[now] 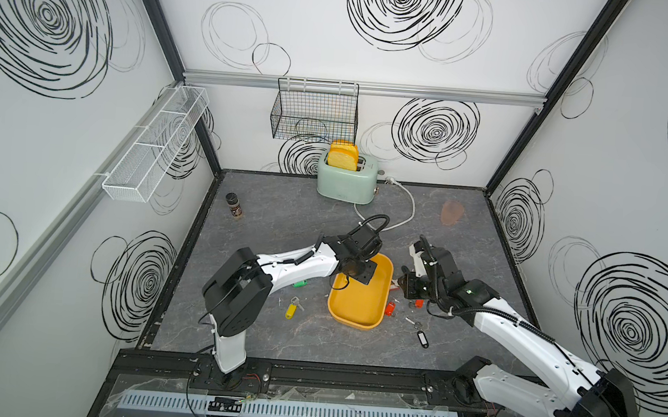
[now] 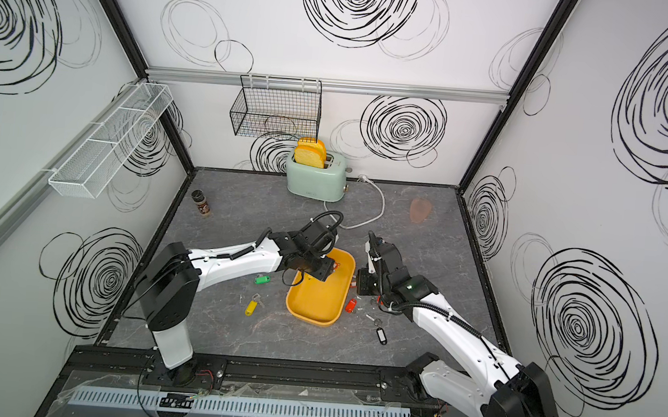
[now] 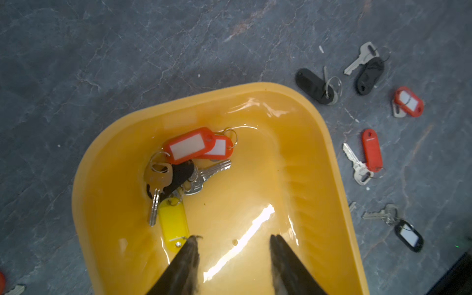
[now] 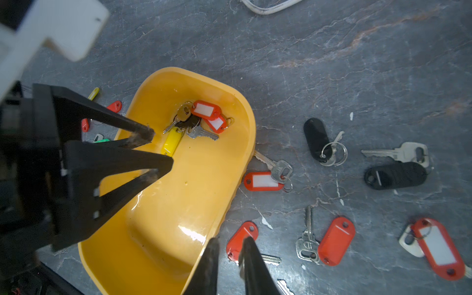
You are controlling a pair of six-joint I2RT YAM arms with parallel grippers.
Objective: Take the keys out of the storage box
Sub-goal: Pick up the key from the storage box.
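At the far end of the storage box (image 3: 102,217) the keys (image 3: 184,168) lie bunched; my left gripper (image 3: 233,237) hovers empty, jaws apart. Centre on the yellow tag (image 3: 173,219), then close.

Lab test cell, mock kitchen: swirl-print panel walls (image 1: 336,55), alu rail (image 1: 415,91), toaster (image 1: 346,182).

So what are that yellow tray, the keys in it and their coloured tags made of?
The yellow tray looks like moulded plastic: smooth, glossy, with bright light streaks. The keys look metal: silvery, one brassy, shiny. The tags seem plastic too: solid red, yellow, black, some with white label inserts.
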